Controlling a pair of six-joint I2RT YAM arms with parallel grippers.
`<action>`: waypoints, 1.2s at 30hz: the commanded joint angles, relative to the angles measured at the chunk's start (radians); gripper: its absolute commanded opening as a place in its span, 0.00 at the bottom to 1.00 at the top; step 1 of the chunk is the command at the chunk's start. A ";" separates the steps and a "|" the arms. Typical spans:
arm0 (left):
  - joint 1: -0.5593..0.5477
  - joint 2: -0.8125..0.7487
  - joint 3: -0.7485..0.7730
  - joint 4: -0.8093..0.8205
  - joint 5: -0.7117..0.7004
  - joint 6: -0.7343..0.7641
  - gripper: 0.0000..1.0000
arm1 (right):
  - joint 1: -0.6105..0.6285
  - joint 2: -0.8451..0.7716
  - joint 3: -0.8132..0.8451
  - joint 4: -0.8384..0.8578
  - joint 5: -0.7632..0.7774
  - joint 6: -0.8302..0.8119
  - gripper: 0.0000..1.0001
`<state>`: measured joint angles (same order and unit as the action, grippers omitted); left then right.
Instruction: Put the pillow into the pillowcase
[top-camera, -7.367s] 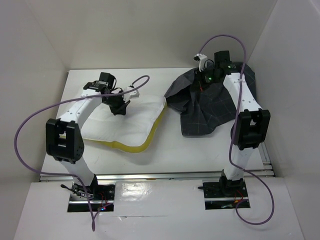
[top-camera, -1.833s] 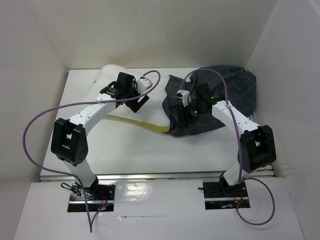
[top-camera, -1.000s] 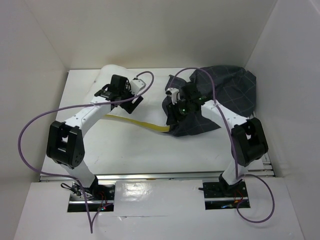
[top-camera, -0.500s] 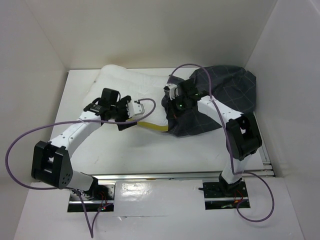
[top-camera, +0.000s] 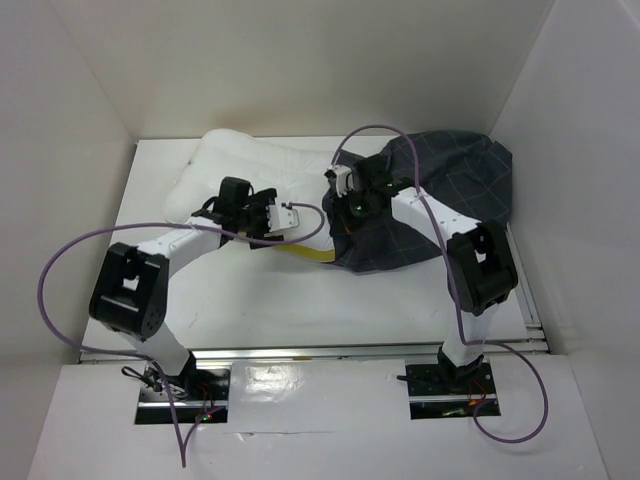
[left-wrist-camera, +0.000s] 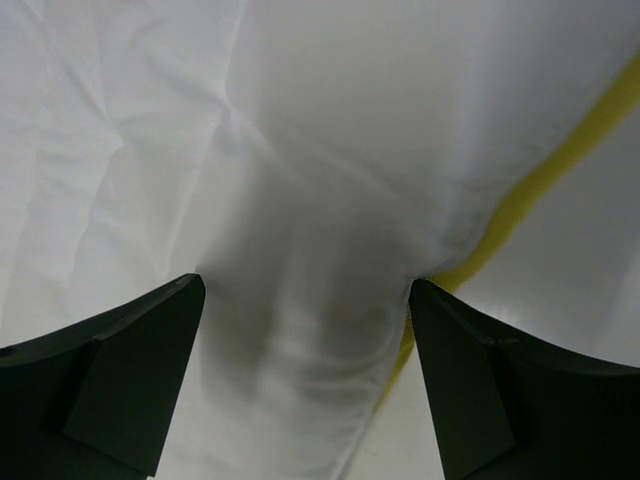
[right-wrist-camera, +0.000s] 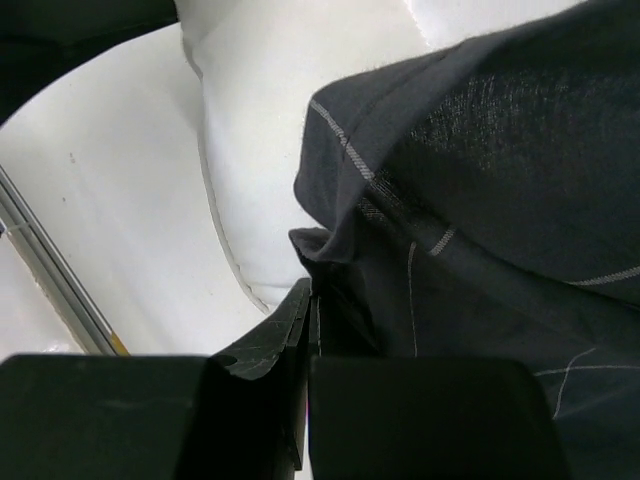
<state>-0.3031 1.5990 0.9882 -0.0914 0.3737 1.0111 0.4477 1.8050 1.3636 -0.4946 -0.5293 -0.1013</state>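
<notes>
The white table (top-camera: 300, 300) bears the pillow (top-camera: 245, 165) at back left, its end meeting the pillowcase (top-camera: 455, 185) at right.

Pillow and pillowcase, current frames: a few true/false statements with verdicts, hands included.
1. The left hand is open, pointed at the pillow. True.
2. The right hand is open and holds nothing. False: it is shut on an edge of the pillowcase.
3. The pillow is wholly inside the pillowcase. False: most of it lies bare on the table, left of the pillowcase.
4. The pillow's yellow trim shows near the left hand's right finger. True.
</notes>
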 joint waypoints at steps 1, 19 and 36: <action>0.005 0.085 0.104 0.122 0.014 -0.083 0.98 | 0.006 0.022 0.074 0.022 -0.023 -0.006 0.00; 0.015 0.234 0.472 -0.176 0.104 -0.488 0.00 | 0.006 0.060 0.195 -0.042 -0.044 -0.006 0.00; -0.079 0.234 0.664 -0.163 -0.050 -0.871 0.00 | 0.006 0.158 0.485 -0.133 -0.124 0.051 0.00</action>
<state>-0.3584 1.8465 1.5841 -0.3252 0.2810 0.2565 0.4469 1.9400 1.7729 -0.6224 -0.6060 -0.0711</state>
